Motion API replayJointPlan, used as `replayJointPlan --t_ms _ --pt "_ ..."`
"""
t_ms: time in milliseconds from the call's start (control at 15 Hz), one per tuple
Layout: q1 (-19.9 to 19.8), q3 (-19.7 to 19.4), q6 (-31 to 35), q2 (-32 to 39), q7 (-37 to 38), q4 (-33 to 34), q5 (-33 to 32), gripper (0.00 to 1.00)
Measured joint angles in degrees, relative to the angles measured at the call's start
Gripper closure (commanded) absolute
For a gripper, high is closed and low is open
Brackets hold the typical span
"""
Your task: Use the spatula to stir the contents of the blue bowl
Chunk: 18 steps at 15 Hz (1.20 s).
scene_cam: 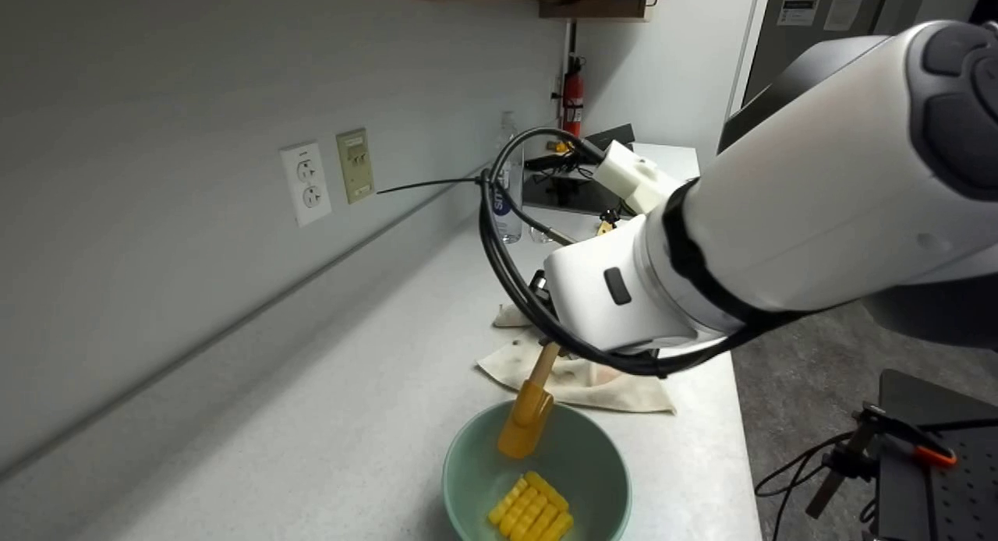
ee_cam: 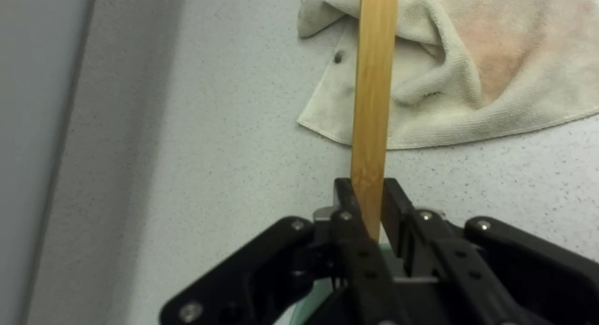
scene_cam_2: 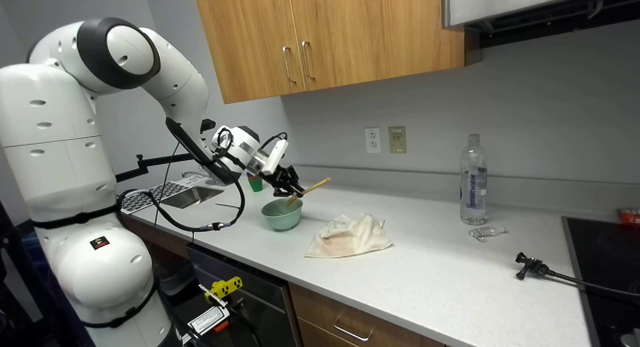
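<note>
Lettering runs lengthwise on the label (scene_cam_2: pixel 472 194) of one clear bottle (scene_cam_2: pixel 473 181), and we make out "smartwater" there; the print on two signs (scene_cam: pixel 798 12) fixed to a dark grey door (scene_cam: pixel 787 46) is too small for us to read. We see a white, speckled table (scene_cam_2: pixel 425 277) set along a grey wall (scene_cam_2: pixel 550 112), which carries one white outlet (scene_cam_2: pixel 372 140) and, just beside it, one beige plate (scene_cam_2: pixel 397 139). Over the table hangs a wooden cabinet (scene_cam_2: pixel 345 37) with two silver handles (scene_cam_2: pixel 287 64); a sink (scene_cam_2: pixel 195 196) lies toward one end, a black cooktop (scene_cam_2: pixel 600 247) toward the other, and one red fire extinguisher (scene_cam: pixel 573 98) shows at the back in an exterior view.

We count one claw (ee_cam: pixel 368 184), clamped on the handle of one yellow-orange spatula (scene_cam: pixel 526 424). The spatula slants, handle end up, with its blade over or inside the mouth of one pale teal bowl (scene_cam: pixel 599 471); we cannot tell whether it touches the bowl. One bright yellow block (scene_cam: pixel 532 510), its ridges side by side, rests in the bowl, apart from the blade. One crumpled beige cloth (scene_cam_2: pixel 350 237), pinkish in one patch, lies on the table between the bowl and the bottle, touching neither. One small clear object (scene_cam_2: pixel 486 231) lies just beside the bottle, and we cannot make out what it is.
</note>
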Motion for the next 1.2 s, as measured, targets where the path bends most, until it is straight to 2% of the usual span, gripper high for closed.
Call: replayJointPlan --t_ms 667,1200 --pt "-0.7 -0.3 5.6 0.0 0.4 -0.7 0.2 0.95" --pt "-0.7 -0.7 5.8 0.0 3.6 -1.0 0.5 0.95"
